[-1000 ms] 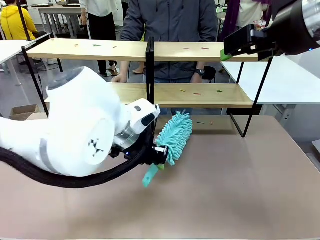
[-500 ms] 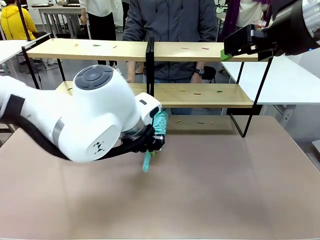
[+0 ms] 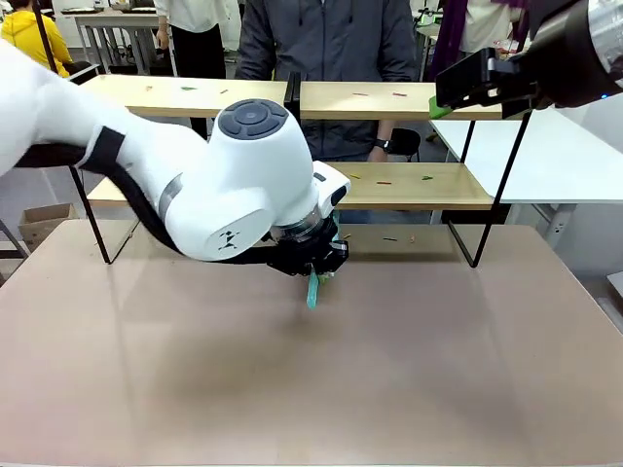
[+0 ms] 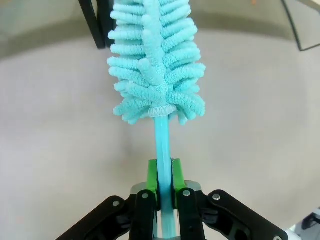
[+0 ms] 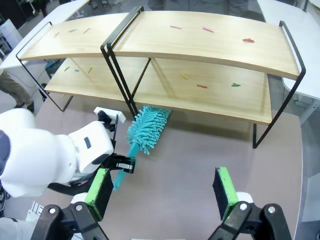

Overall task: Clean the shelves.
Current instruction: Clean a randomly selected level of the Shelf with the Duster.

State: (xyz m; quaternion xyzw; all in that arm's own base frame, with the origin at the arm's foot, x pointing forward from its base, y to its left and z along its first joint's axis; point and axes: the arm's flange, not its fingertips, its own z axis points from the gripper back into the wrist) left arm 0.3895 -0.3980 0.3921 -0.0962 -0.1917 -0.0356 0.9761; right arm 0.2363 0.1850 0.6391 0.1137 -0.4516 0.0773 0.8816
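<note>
Under the two arms lies a beige tabletop [image 3: 438, 370], bare and matte. On its far half stand the shelves [image 5: 210, 50] — two long light-wood boards in a thin black frame with a black upright in the centre. Small coloured bits [image 5: 201, 86] lie scattered on both boards. Behind the shelves stands a person [image 3: 331, 39] in a dark grey jacket. A white table [image 3: 574, 156] is at the right and a cardboard box [image 3: 44, 219] sits on the floor at the left.

The left gripper [image 4: 164, 174] has its green pads pressed tight on the thin handle of a turquoise duster [image 4: 157, 75]. The fluffy head points to the foot of the central upright, just at the front edge of the lower board. The right gripper [image 5: 162, 192] hangs high over the table with its fingers spread wide and nothing between them.

Compared with one second ago, the left arm has swung from the lower left toward the middle. Then the duster head showed beside the wrist in the front view, tilted up to the right. Now the arm covers it there and the handle end pokes out below — nearer to the shelves. The right arm has kept its place.
</note>
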